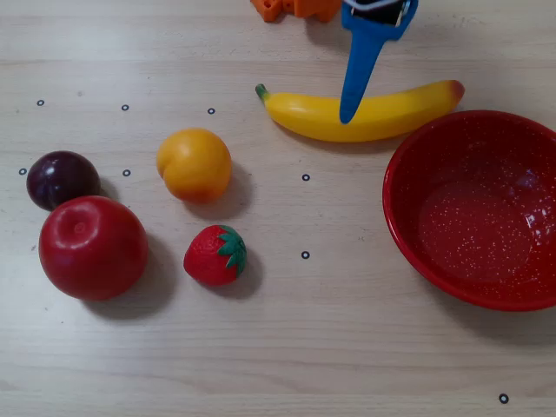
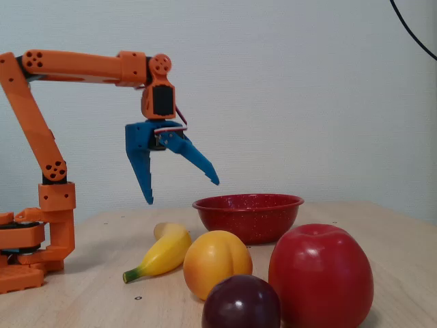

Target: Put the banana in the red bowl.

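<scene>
The yellow banana (image 1: pixel 400 111) lies on the wooden table, green stem to the left in the overhead view, its orange-brown end next to the red bowl's (image 1: pixel 469 226) rim. The bowl is empty. My blue gripper (image 1: pixel 365 65) is open and empty, hanging above the banana's middle without touching it. In the fixed view the gripper (image 2: pixel 183 191) is well above the banana (image 2: pixel 164 253), its jaws spread wide, and the red bowl (image 2: pixel 249 219) stands behind.
In the overhead view a round orange-yellow fruit (image 1: pixel 194 165), a strawberry (image 1: pixel 215 255), a big red apple (image 1: pixel 93 248) and a dark plum (image 1: pixel 61 178) sit at the left. The orange arm base (image 2: pixel 34 232) stands at the table's edge.
</scene>
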Motion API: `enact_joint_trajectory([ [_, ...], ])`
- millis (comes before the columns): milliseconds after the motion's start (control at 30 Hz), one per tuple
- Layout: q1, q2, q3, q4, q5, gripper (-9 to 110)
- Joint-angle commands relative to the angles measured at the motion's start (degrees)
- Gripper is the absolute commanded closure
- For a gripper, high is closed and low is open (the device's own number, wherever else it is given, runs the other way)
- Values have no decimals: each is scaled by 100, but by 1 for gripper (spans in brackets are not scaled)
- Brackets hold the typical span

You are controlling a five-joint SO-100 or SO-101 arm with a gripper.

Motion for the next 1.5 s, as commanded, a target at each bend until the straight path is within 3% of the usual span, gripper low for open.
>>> enact_joint_trajectory([
  [0, 202, 9, -272, 149, 18, 46],
  [800, 615, -1213, 422, -765, 431, 34],
  [1467, 571, -1749, 624, -1371, 466, 32],
])
